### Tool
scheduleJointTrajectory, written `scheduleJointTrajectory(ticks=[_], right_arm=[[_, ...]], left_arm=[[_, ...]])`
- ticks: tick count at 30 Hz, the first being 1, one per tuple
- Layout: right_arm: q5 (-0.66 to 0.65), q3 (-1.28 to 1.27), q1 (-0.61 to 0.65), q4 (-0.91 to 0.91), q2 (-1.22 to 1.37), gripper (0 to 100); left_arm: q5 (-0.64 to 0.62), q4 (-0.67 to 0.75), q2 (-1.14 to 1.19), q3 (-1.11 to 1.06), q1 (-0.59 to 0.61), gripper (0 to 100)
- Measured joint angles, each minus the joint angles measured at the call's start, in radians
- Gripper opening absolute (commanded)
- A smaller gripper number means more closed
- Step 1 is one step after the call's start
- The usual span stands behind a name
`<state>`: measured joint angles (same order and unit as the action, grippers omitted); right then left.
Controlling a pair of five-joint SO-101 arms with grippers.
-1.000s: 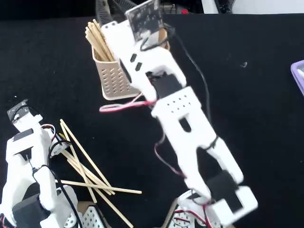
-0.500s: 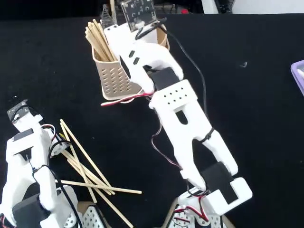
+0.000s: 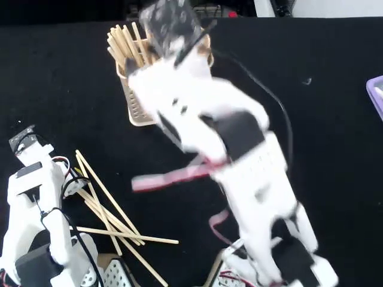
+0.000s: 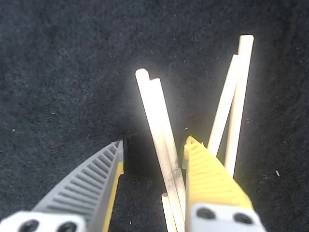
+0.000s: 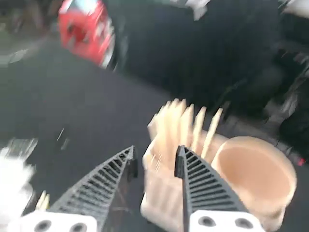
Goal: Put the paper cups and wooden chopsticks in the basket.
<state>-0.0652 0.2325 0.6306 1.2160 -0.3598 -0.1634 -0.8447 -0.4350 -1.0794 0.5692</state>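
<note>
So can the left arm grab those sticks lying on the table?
Probably yes. The left gripper is open right over the loose chopsticks, with two of them lying between its jaws, and nothing covers them.

— How much of the basket [image 3: 136,110] can you make out from above?
— One strip of wall. The right arm [image 3: 227,137], itself a blur, covers the rest and most of the paper cup [image 3: 207,55].
— And the chopsticks [image 4: 159,121] at the left gripper [image 4: 154,145]?
— Their lower ends vanish behind its yellow finger [image 4: 212,183] and the picture's edge.
— That red thing [image 5: 87,29]?
— Too blurred to name. The purple thing [image 3: 376,95] is cut off at the edge.
</note>
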Motion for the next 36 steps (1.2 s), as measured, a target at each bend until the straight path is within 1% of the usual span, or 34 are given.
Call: scheduleJointTrajectory(ticks=[3, 6, 8, 10, 13, 16, 19, 25, 29, 36], right_arm=[[0.0, -0.112, 0.061, 0.114, -0.086, 13.8], [-0.002, -0.324, 0.158, 0.106, -0.164, 13.9], [-0.021, -0.512, 0.199, 0.032, -0.227, 13.9], [-0.068, -0.704, 0.207, -0.08, -0.284, 15.3], [-0.106, -0.956, 0.224, -0.236, -0.338, 25.0], [-0.104, -1.111, 0.258, -0.276, -0.339, 31.7], [-0.032, -1.185, 0.322, -0.296, -0.327, 33.0], [0.117, -1.195, 0.473, -0.39, -0.238, 33.2], [0.199, -1.2, 0.548, -0.482, -0.161, 33.2], [0.281, -1.201, 0.571, -0.624, -0.005, 33.2]], left_arm=[[0.0, 0.0, 0.0, 0.0, 0.0, 20], [0.0, 0.0, 0.0, 0.0, 0.0, 20], [0.0, 0.0, 0.0, 0.0, 0.0, 20], [0.0, 0.0, 0.0, 0.0, 0.015, 20], [0.0, 0.0, 0.002, 0.023, 0.06, 20], [0.0, 0.0, 0.003, 0.066, 0.126, 20], [0.0, 0.0, 0.003, 0.089, 0.175, 20], [0.0, 0.0, 0.003, 0.118, 0.244, 20], [0.0, 0.0, 0.003, 0.169, 0.316, 20], [-0.1, 0.0, 0.003, 0.239, 0.496, 20]])
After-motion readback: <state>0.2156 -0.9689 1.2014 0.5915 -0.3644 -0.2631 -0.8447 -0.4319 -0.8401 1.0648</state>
